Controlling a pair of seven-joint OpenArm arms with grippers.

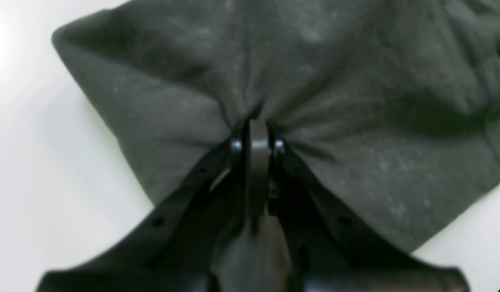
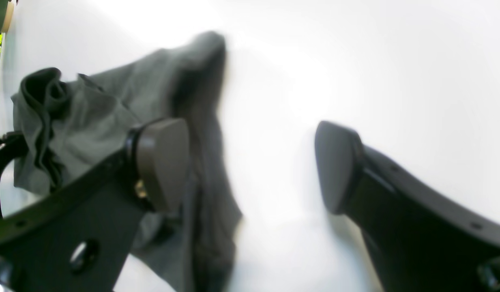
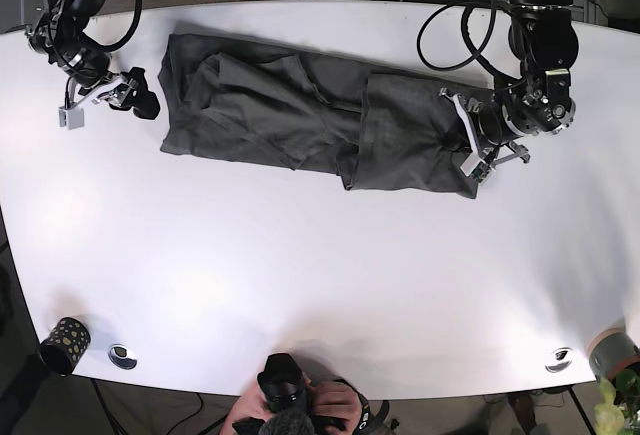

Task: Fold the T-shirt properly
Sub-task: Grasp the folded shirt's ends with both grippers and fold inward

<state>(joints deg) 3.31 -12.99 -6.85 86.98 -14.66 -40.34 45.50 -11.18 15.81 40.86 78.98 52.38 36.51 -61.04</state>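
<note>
A dark grey T-shirt [image 3: 280, 105] lies lengthwise across the far half of the white table [image 3: 320, 285], partly folded and wrinkled. My left gripper [image 3: 472, 137] sits at the shirt's right end. In the left wrist view it [image 1: 258, 123] is shut on a pinch of the shirt [image 1: 355, 81], with cloth puckered around the tips. My right gripper [image 3: 140, 103] is just off the shirt's left end. In the right wrist view it [image 2: 250, 166] is open and empty, with one finger [image 2: 164, 162] over the shirt's edge [image 2: 91, 121] and the other finger [image 2: 335, 166] over bare table.
A dark speckled cup [image 3: 62, 343] and a small round fitting [image 3: 122, 356] sit at the front left. Another fitting [image 3: 558, 359] and a pot [image 3: 612, 353] are at the front right. A person with a camera [image 3: 300, 410] stands at the front edge. Cables [image 3: 440, 15] run at the back.
</note>
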